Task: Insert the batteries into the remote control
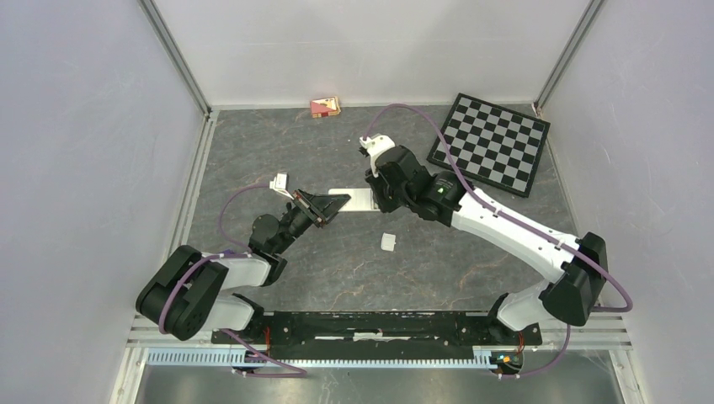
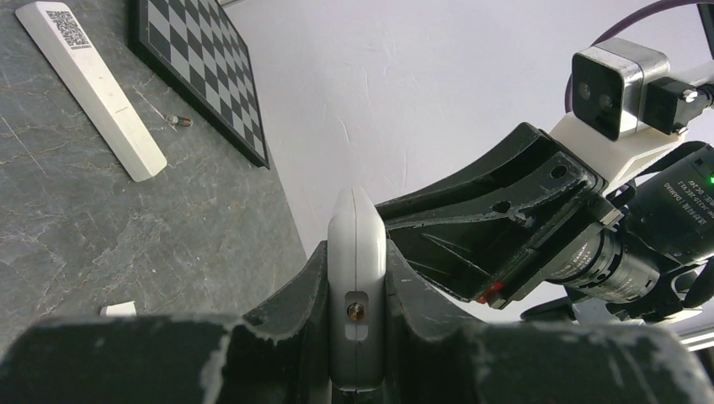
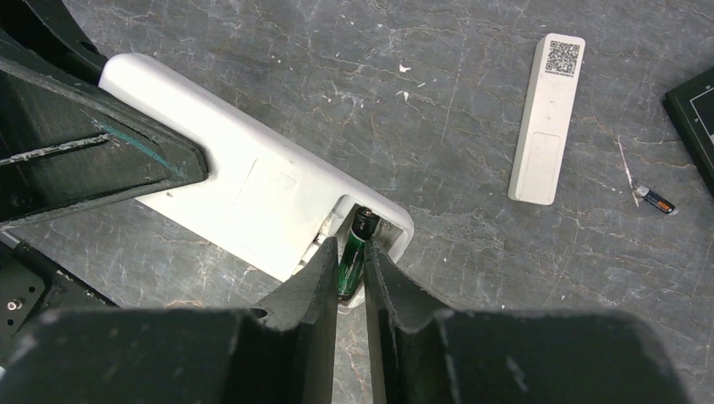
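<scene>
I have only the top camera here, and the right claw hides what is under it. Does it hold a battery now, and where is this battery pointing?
Observer: Yes. In the right wrist view, the right claw pinches a dark battery. The battery's far end reaches into the open bay at the end of the white remote.
Operator: Good. How does the left claw grip this remote? From above I cannot tell.
Observer: The left wrist view shows the left claw clamped on the remote, with one finger on each side. The remote's end sticks out past the fingertips.
</scene>
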